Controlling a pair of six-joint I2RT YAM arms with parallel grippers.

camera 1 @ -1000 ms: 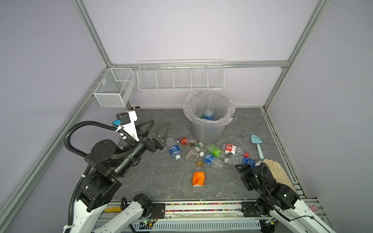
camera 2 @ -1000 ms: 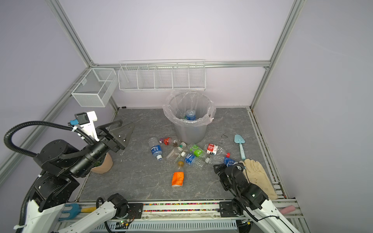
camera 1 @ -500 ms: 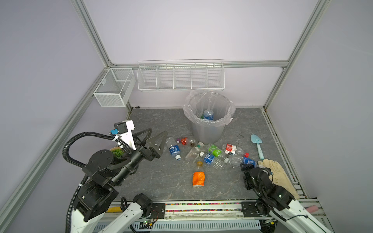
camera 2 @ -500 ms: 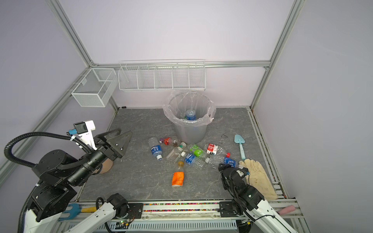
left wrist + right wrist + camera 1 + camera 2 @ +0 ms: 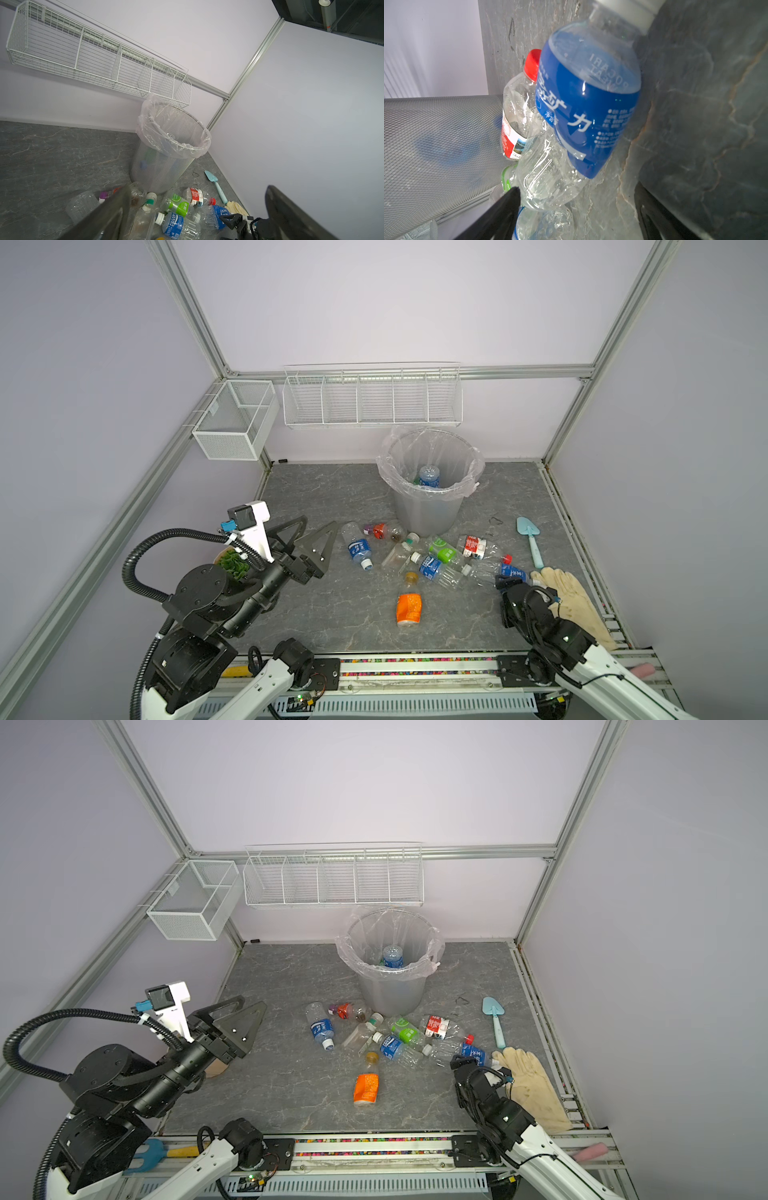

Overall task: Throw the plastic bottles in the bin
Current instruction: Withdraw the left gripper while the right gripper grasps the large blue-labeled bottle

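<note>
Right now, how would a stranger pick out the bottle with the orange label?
Find the grey bin lined with a clear bag, at the back. A cluster of bottles lies in front of it; nearest the front rail is the orange bottle. Only its label is orange; neighbouring labels are blue, green or red.

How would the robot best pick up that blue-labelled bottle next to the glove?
Probably pinch across the labelled middle of the blue-labelled bottle, coming down from above: it lies on its side, the label part is round, and the clear end is crumpled.
</note>
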